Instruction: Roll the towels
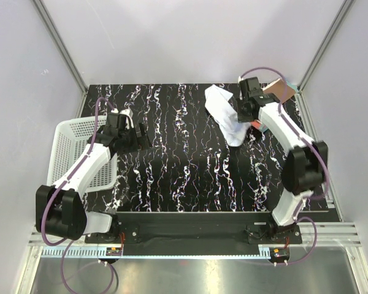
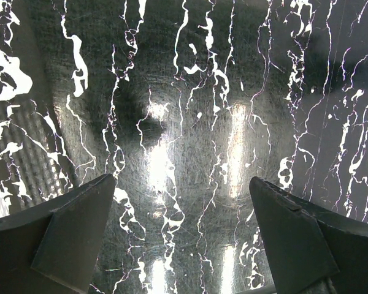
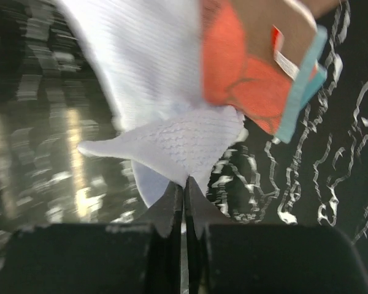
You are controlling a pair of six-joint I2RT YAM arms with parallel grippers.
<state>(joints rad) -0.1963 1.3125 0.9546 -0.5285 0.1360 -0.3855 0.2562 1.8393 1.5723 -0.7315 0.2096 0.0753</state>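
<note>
Right gripper (image 1: pixel 240 116), in the top view, sat at the far right of the black marbled table (image 1: pixel 184 177), raised above it and holding up the right edge of the white towel (image 1: pixel 222 113). That towel lay crumpled in a loose diagonal heap, not flat. The rust-brown towel (image 1: pixel 281 90) lay just beyond it in the far right corner, partly hidden by the arm. The left gripper (image 1: pixel 138 136) hung over bare table at the left, beside the white perforated basket (image 1: pixel 70 150) and well apart from both towels.

In the left wrist view, the left gripper (image 2: pixel 181 239) had its jaws spread wide with only marbled table between them; it held nothing.

In the right wrist view, the right gripper (image 3: pixel 185 205) had its jaws pressed together on a corner of the white towel (image 3: pixel 172 144), whose waffle-weave cloth fanned out from the pinch. The rust-brown towel (image 3: pixel 245 79), with a red-orange patch and a teal edge, lay touching or overlapping it at the far side.

The step in hand appeared to be grasping the white towel to spread it. The next move probably called for drawing it clear of the other towel and laying it flat before rolling.
</note>
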